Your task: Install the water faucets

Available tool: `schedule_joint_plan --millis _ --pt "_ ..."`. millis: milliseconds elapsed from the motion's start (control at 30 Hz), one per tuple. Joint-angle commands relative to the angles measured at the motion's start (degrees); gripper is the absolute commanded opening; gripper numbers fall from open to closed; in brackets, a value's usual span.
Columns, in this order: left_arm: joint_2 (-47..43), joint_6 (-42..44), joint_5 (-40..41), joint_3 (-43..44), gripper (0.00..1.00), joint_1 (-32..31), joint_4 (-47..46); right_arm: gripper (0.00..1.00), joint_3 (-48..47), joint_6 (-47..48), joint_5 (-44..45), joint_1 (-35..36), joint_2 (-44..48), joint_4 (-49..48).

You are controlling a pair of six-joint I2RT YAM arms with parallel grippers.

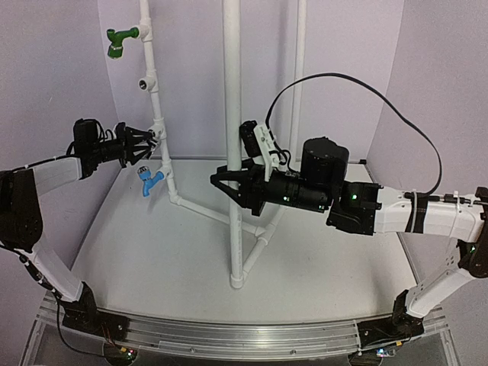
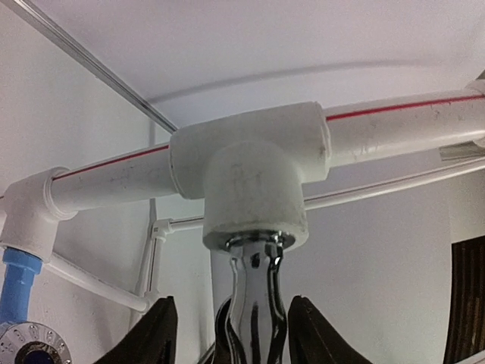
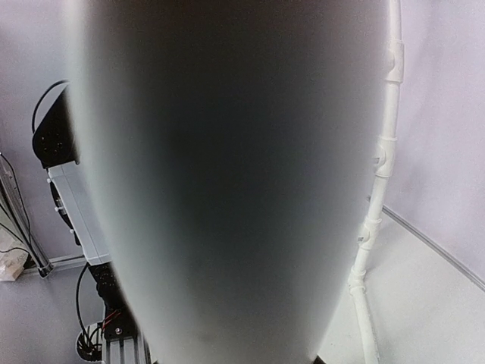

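Observation:
The silver chrome faucet (image 2: 256, 303) stands with its threaded end inside the white tee socket (image 2: 254, 205) of the thin pipe run. My left gripper (image 2: 241, 337) is open and straddles it, with a gap on the left side. In the top view the left gripper (image 1: 151, 143) is at the tee on the thin pipe. The blue faucet (image 1: 150, 181) hangs from a tee fitting just below, and also shows in the left wrist view (image 2: 19, 296). My right gripper (image 1: 231, 188) clasps the thick central upright pipe (image 1: 232, 91), which fills the right wrist view (image 3: 227, 182).
A green faucet (image 1: 118, 42) sits in a fitting high on the thin pipe. The thin pipe (image 1: 202, 207) slants down to the central post's base (image 1: 237, 280). A black cable (image 1: 412, 122) loops over the right arm. Purple walls close in on both sides.

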State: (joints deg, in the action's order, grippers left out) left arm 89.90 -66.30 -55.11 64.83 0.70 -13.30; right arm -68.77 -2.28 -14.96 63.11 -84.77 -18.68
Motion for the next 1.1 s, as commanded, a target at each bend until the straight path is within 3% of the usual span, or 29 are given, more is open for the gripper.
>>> schedule_joint_plan --millis 0,233,367,633,867,933,967,1000,1033,1067 --pt "-4.62 21.78 14.87 10.31 0.4 -4.32 22.15 0.0 -1.28 -6.6 -1.03 0.15 -0.84 0.11" --pt "-3.27 34.49 30.41 19.13 0.13 -8.48 37.39 0.0 -1.8 -6.88 -1.74 0.1 -1.4 0.14" --pt "-0.81 44.13 43.88 26.58 0.07 -15.12 45.97 0.0 -2.24 -6.56 -1.35 0.11 -1.42 0.37" --pt "4.57 63.88 78.98 33.4 0.01 -27.86 56.98 0.0 -1.65 -6.49 0.66 0.12 -1.11 0.4" --pt "7.21 72.93 102.91 29.73 0.0 -33.03 52.38 0.0 -1.2 -5.31 3.39 0.09 -0.23 1.18" --pt "8.3 76.09 111.0 28.28 0.08 -35.73 49.68 0.0 -0.69 -5.19 4.7 0.1 0.15 1.19" --pt "8.39 76.49 114.54 27.47 0.22 -36.63 48.45 0.0 -0.56 -5.22 4.91 0.14 0.2 1.19" --pt "8.02 76.36 115.82 26.85 0.47 -37.44 47.87 0.0 -0.49 -5.25 4.86 0.16 0.22 1.2" --pt "7.26 75.59 113.75 26.62 0.66 -37.63 48.04 0.0 -0.49 -5.32 4.77 0.17 0.22 1.24" --pt "6.12 73.63 111.11 26.62 0.75 -37.68 48.68 0.0 -0.58 -5.35 4.66 0.15 0.19 1.26"
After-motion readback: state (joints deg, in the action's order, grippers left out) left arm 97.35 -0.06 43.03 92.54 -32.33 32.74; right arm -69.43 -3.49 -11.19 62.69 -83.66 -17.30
